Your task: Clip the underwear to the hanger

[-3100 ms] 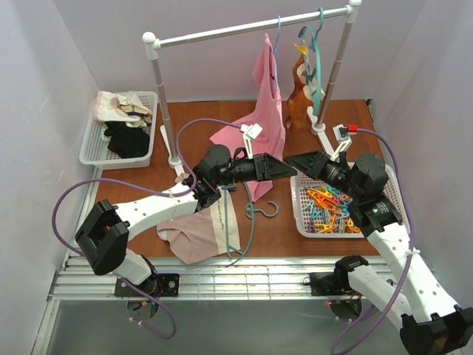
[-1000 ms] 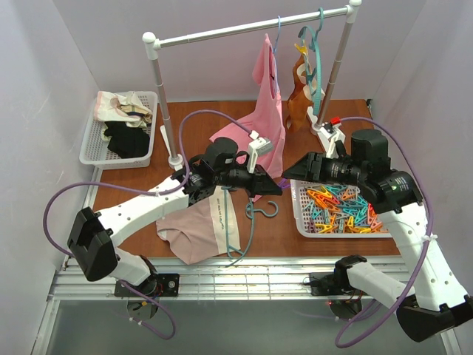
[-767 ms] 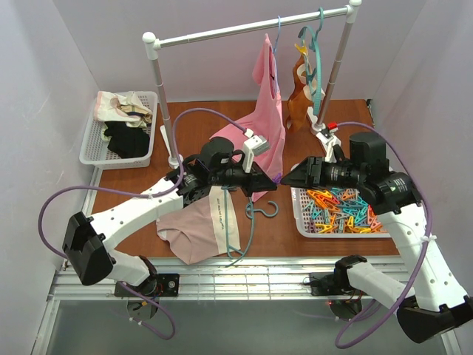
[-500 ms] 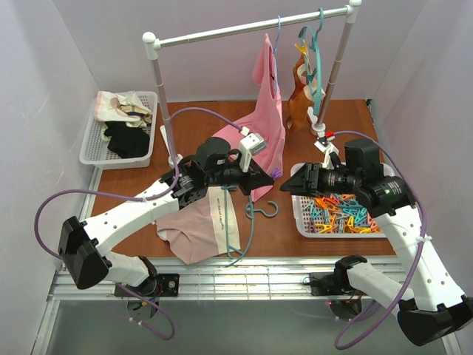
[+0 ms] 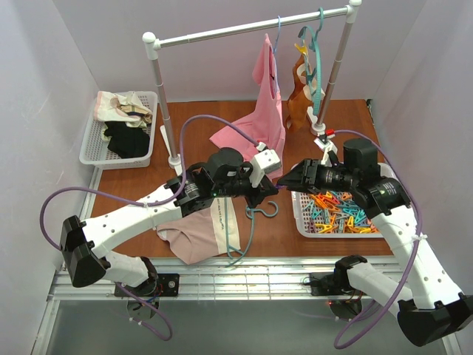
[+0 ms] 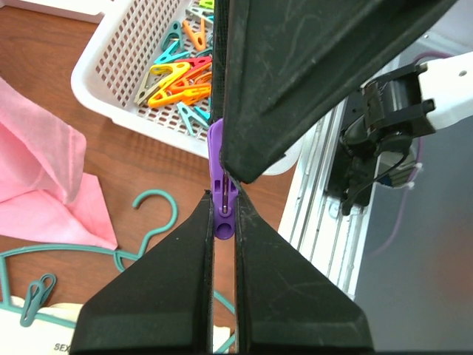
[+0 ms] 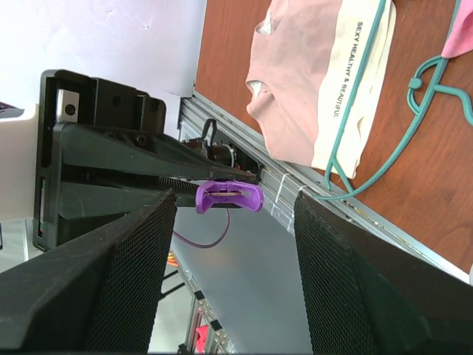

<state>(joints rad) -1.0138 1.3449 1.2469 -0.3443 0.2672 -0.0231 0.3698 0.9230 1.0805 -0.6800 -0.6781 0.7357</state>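
The pale pink underwear [image 5: 191, 238] with its cream strip lies on the table near the front edge, also in the right wrist view [image 7: 295, 66]. The teal hanger [image 5: 250, 231] rests across it, hook [image 6: 157, 216] towards the basket. A teal clip [image 6: 33, 299] sits on one hanger arm. Above the hook, my left gripper [image 5: 271, 187] is shut on a purple clip [image 6: 216, 144]. My right gripper [image 5: 285, 180] faces it, open. The purple clip [image 7: 229, 197] stands between the right gripper's fingertips, touching neither.
A white basket [image 5: 301, 222] of coloured clips stands at the right. The rail [image 5: 244, 28] at the back carries a pink top [image 5: 266, 96] and a tan garment [image 5: 299, 92]. Another basket [image 5: 90, 140] of clothes stands back left.
My left arm has come lower and slightly to the left, and the right gripper has come lower too. The left jaws have shut and the right ones have opened.
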